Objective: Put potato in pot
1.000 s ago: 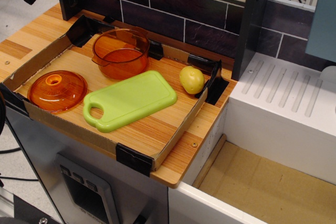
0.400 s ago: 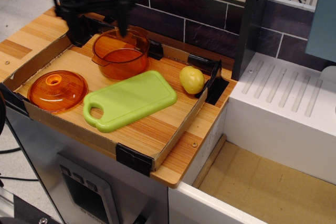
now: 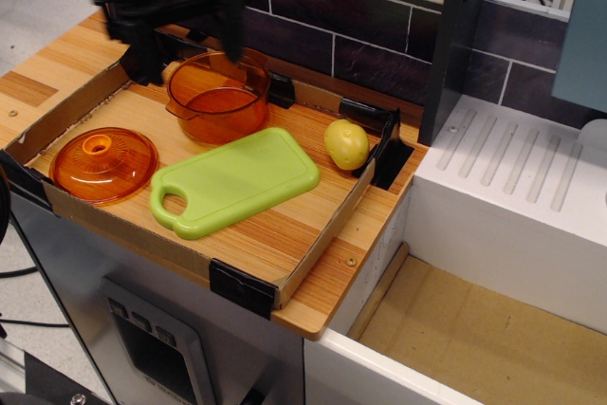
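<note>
The yellow-green potato point(image 3: 347, 143) lies on the wooden tray floor at the right, next to the tray's right wall. The transparent orange pot point(image 3: 218, 98) stands upright and empty at the tray's back left. My black gripper point(image 3: 187, 48) hangs above the pot's back rim at the top left, well left of the potato. Its two fingers point(image 3: 232, 33) point down and are spread wide apart, with nothing between them. It looks motion-blurred.
An orange domed lid point(image 3: 103, 164) with a knob lies at the tray's front left. A green cutting board point(image 3: 237, 180) lies in the middle, between lid and potato. Cardboard walls point(image 3: 322, 234) edge the tray. A white sink unit point(image 3: 512, 206) stands to the right.
The gripper has come into view from the upper left and now hangs above the pot, shifted slightly right. Potato, pot, lid and board have not moved.
</note>
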Action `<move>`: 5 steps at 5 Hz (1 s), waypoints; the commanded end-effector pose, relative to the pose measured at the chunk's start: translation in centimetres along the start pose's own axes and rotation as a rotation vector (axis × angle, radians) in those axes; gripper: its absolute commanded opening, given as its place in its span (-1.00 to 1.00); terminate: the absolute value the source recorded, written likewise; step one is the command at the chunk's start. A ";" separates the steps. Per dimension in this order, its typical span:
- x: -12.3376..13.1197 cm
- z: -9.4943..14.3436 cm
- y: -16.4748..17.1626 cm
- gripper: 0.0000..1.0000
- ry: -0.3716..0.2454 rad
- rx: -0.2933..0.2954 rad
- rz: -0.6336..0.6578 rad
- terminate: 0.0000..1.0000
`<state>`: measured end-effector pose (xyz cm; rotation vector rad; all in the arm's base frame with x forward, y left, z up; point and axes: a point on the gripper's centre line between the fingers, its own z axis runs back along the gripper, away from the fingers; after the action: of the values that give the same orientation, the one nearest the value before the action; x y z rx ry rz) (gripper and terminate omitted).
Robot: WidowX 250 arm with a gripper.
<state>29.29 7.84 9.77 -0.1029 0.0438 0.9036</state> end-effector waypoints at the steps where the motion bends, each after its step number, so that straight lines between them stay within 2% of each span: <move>1: -1.2 1.4 -4.7 1.00 0.003 -0.076 0.038 -1.00; 2: -1.8 -0.2 -7.3 1.00 -0.033 -0.086 0.089 -1.00; 3: -1.9 -2.2 -8.5 1.00 -0.077 -0.087 0.113 -1.00; 5: -2.3 -5.8 -9.8 1.00 -0.120 -0.063 0.114 -1.00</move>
<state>34.69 -0.64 3.24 -0.0797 -0.0552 1.0260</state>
